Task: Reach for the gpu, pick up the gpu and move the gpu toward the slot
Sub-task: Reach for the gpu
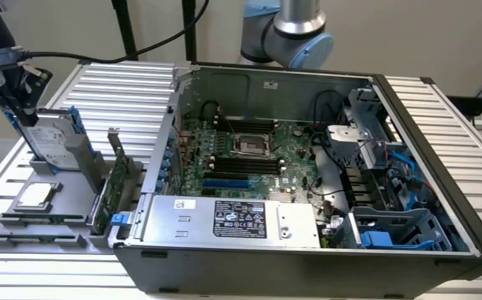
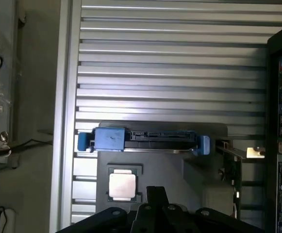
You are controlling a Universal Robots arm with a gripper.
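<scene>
Gripper (image 1: 22, 110) (image 2: 155, 206): cut off by the exterior view's left edge. In the wrist view it appears as dark linkage at the picture's border, so whether it is spread or closed cannot be made out. It holds nothing and hangs above the hard drive (image 1: 51, 142) (image 2: 145, 138), a silver unit with blue rails standing upright.

Grey holder (image 1: 24, 240) (image 2: 199, 167): a moulded fixture on the ribbed aluminium table (image 1: 115, 87). It carries several parts, among them these.
- The hard drive stands at its far end.
- The CPU chip (image 1: 36, 195) (image 2: 122, 184) lies flat in a square recess.
- The gpu (image 1: 110, 184) (image 2: 234, 167) is a green card set on edge with its silver bracket uppermost. It sits on the side of the holder just beside the computer case (image 1: 307, 275) and apart from the gripper.

The card's lower edge is hidden in the holder. In the wrist view it is seen edge-on, dim and hard to read.

Computer case: lies open on its side. Inside it are:
- the motherboard (image 1: 262, 156), with an empty processor socket and a blue slot (image 1: 225, 184);
- a silver power supply (image 1: 232, 219) along the near wall;
- a drive cage with blue cables toward the exterior view's right, its contents tangled and unclear.

Arm joint (image 1: 299, 31): cropped at the upper edge behind the case.
</scene>
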